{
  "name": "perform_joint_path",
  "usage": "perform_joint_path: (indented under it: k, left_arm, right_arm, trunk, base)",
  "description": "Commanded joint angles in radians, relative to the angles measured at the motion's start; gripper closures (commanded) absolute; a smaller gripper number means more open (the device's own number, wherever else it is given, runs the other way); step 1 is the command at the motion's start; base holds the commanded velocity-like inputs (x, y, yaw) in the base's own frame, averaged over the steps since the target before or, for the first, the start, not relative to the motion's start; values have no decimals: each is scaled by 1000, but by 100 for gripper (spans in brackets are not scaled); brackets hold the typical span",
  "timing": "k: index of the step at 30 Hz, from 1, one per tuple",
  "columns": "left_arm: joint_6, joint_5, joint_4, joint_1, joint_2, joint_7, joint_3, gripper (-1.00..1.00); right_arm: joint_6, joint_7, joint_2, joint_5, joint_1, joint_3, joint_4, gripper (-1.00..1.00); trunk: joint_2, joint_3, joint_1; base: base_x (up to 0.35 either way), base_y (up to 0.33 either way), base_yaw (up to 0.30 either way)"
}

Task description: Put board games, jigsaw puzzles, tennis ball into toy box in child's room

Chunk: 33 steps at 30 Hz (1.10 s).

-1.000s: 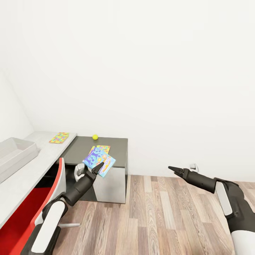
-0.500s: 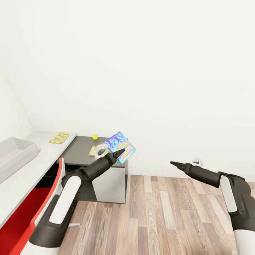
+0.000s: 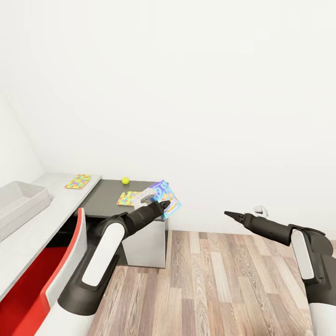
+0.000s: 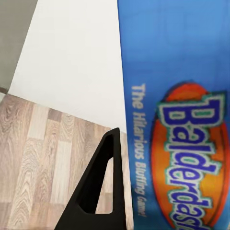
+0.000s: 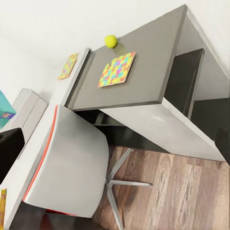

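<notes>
While the robot stood on the wood floor (image 3: 219,280) facing a white wall, the scene read as follows:
Left hand (image 3: 164,205): raised over the near corner of the dark worktop (image 3: 107,200), its fingers clamped on a board game (image 3: 167,198)
Board game: a blue box held tilted in the air, clear of the worktop; in the left wrist view its face (image 4: 177,96) showed an orange oval and the word "Balderdash", with one black finger (image 4: 103,191) lying along its edge
Right hand (image 3: 229,215): held out over the floor, well apart from the furniture; the fingers stood wide apart with nothing between them
Dark worktop: a grey desk standing against the wall, seen from above in the right wrist view (image 5: 158,57)
Tennis ball (image 3: 125,180): yellow-green, resting at the back of the dark worktop near the wall
Jigsaw puzzle (image 3: 127,198): a bright multicoloured square lying flat on the dark worktop, just beside the held box and in front of the ball
Second jigsaw puzzle (image 3: 78,181): lying flat on the pale worktop (image 3: 42,219) that adjoined the dark one
Toy box (image 3: 18,203): a pale grey open bin on the pale worktop, well apart from both puzzles
Chair (image 3: 56,275): red seat with a white shell, pushed in beside the pale worktop, near the left arm
</notes>
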Motion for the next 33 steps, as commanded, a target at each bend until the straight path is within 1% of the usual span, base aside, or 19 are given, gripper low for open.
perform_joint_path:
  k: [1,8,10,15,16,19,20,24,33]
  left_arm:
    - [1,11,-1,-3,-2,19,-2,100]
    - [2,11,-2,-9,-8,48,-8,100]
    - [2,12,-2,-9,-6,51,-4,100]
    - [1,12,-2,-9,-7,51,2,100]
    - [1,12,-2,-9,-7,46,2,100]
    - [1,12,-2,-6,-5,8,10,100]
    - [1,12,-2,-6,-5,8,10,100]
    - [1,12,-2,-1,-5,-29,26,100]
    - [1,14,-3,2,-10,-51,36,100]
  right_arm:
    - [4,7,0,5,-1,-1,-1,-100]
    - [4,8,-2,5,1,-1,-5,-100]
    - [4,7,-1,5,2,-2,-7,-100]
    - [4,6,2,5,3,-3,-10,-100]
    - [4,6,3,5,3,-3,-11,-100]
    - [4,5,6,6,3,-3,-16,-100]
    - [4,5,6,6,3,-3,-16,-100]
    - [4,2,7,6,3,-4,-19,-100]
    - [4,-21,8,5,3,-4,-20,-100]
  trunk:
    - [-2,-2,1]
    - [-2,-2,1]
    - [-2,-2,1]
    - [-2,-2,1]
    - [-2,-2,1]
    - [-2,-2,1]
    - [-2,-2,1]
    - [-2,-2,1]
    - [-2,-2,1]
  base:
    - [0,0,0]
    - [0,0,0]
    - [44,0,0]
    - [195,0,0]
    - [272,0,0]
    - [308,0,4]
    - [316,0,12]
    - [328,0,100]
    - [330,0,227]
